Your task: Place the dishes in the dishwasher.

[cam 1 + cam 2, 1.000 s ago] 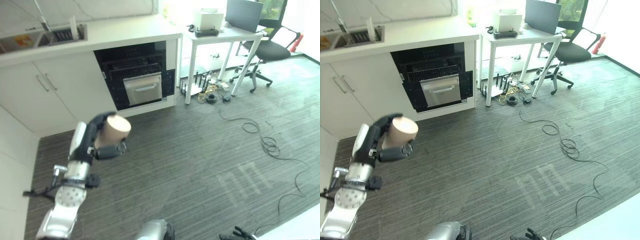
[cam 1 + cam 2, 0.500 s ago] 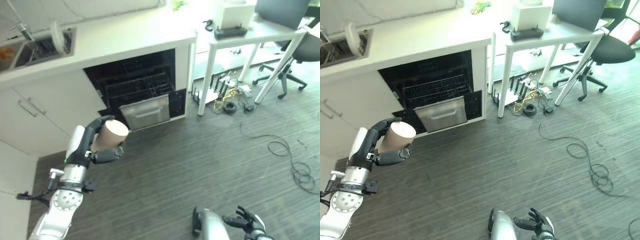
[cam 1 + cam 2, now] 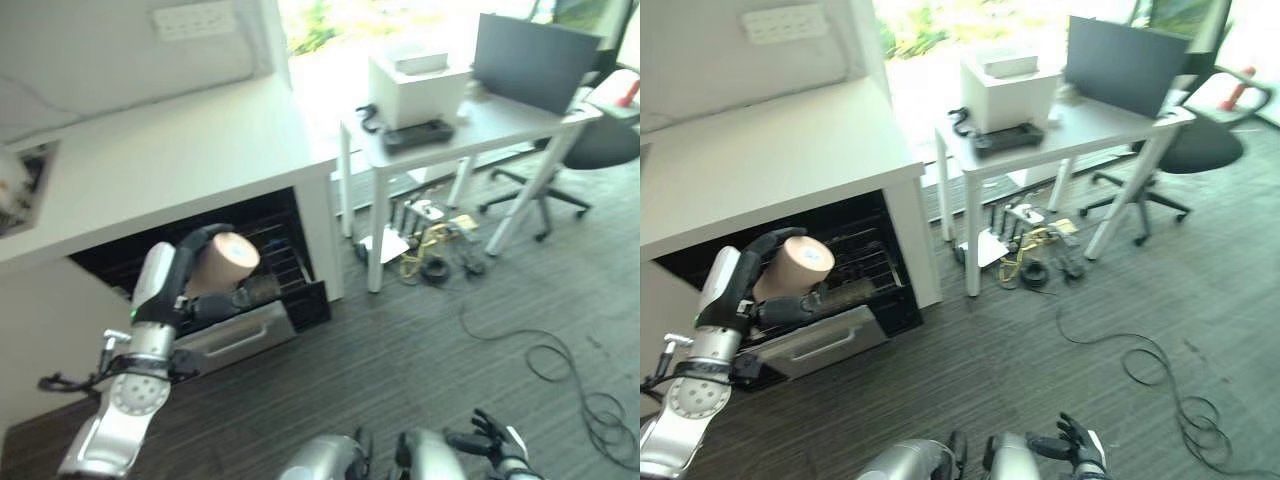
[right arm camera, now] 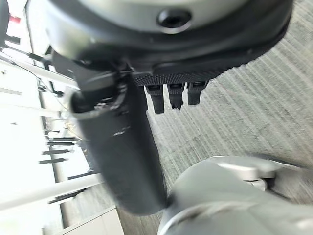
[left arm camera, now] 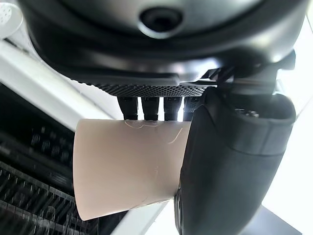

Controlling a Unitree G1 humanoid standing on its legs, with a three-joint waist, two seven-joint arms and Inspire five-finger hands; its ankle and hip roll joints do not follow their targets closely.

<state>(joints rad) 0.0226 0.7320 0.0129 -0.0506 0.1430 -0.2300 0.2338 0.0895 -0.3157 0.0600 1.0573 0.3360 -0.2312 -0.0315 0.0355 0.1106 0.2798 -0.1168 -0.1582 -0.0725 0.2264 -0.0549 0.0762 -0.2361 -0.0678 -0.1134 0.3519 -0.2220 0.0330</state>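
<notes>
Aloft before the open dishwasher [image 3: 255,275], a tan cup [image 3: 222,264] is gripped by the left hand [image 3: 185,280], fingers and thumb curled round its side. The cup is held tilted, its long axis slanting up and rightward, one flat round end turned toward the white bench [image 3: 160,160]. Low down, the right hand [image 3: 1070,447] is seen with fingers spread, holding nothing.

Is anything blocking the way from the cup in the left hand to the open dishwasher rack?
Nothing visible does. The left hand grips the tan cup in the air in front of the dishwasher under the counter. Its door is down and the wire rack is exposed. The right hand hangs low, well aside.
</notes>
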